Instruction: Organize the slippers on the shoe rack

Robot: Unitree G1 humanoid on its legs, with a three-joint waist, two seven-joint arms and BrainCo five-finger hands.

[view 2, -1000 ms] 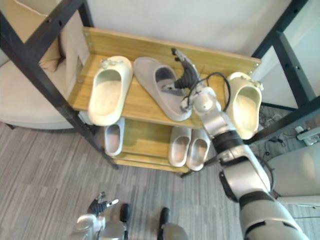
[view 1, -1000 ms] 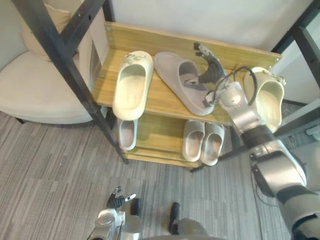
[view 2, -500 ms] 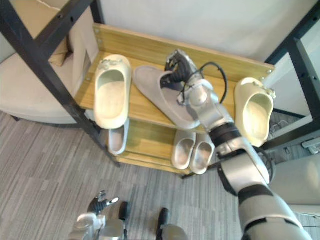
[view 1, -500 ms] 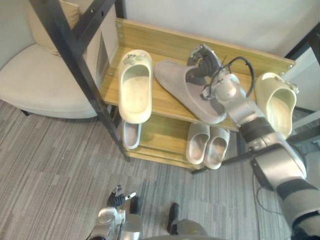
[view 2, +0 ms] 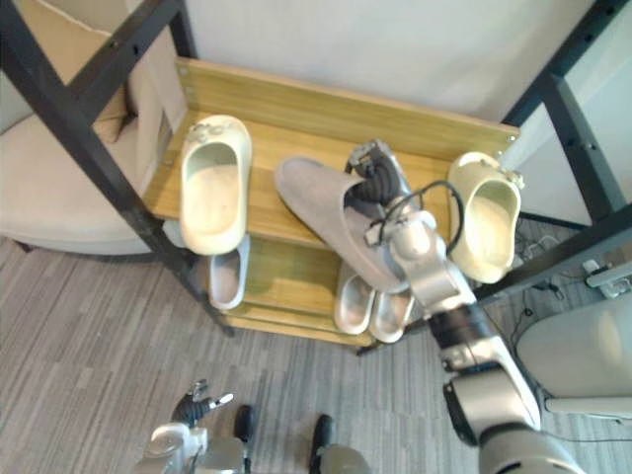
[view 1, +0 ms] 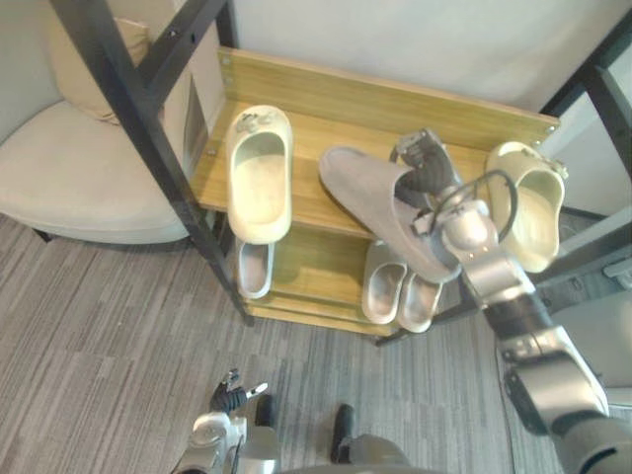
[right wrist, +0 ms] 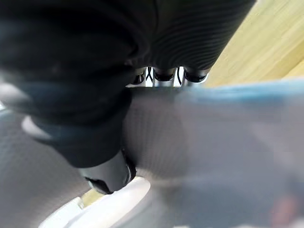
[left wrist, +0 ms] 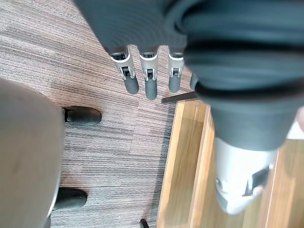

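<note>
Subject item: the grey slipper (view 1: 373, 193) lies at an angle across the middle-right of the shoe rack's top shelf (view 1: 326, 107). Its far end is over the boards and its near end juts past the front edge. Whether it rests on the boards or is lifted off them cannot be told.

The right hand (view 1: 427, 170) has its fingers curled into the slipper's upper and is grasping it. The right wrist view shows fingers (right wrist: 165, 74) over the grey material, with the thumb on the other side.

Other items on the top shelf:
- A cream clog (view 1: 259, 173) lies near the left end, opening upward, well apart from the grey slipper.
- A second cream clog (view 1: 530, 202) lies at the right end, just beside the right arm, overhanging the front edge.

Lower shelf:
- A pale pair of slippers (view 1: 385, 284) sits side by side beneath the grey slipper's overhang.
- A single pale slipper (view 1: 255, 269) sits at the left end.

The left hand (left wrist: 147, 81) hangs low over the grey carpet (view 1: 99, 336), fingers relaxed and holding nothing.

A black frame post (view 1: 138, 128) crosses in front of the rack's left end. A cream armchair (view 1: 69, 168) stands to the left.
</note>
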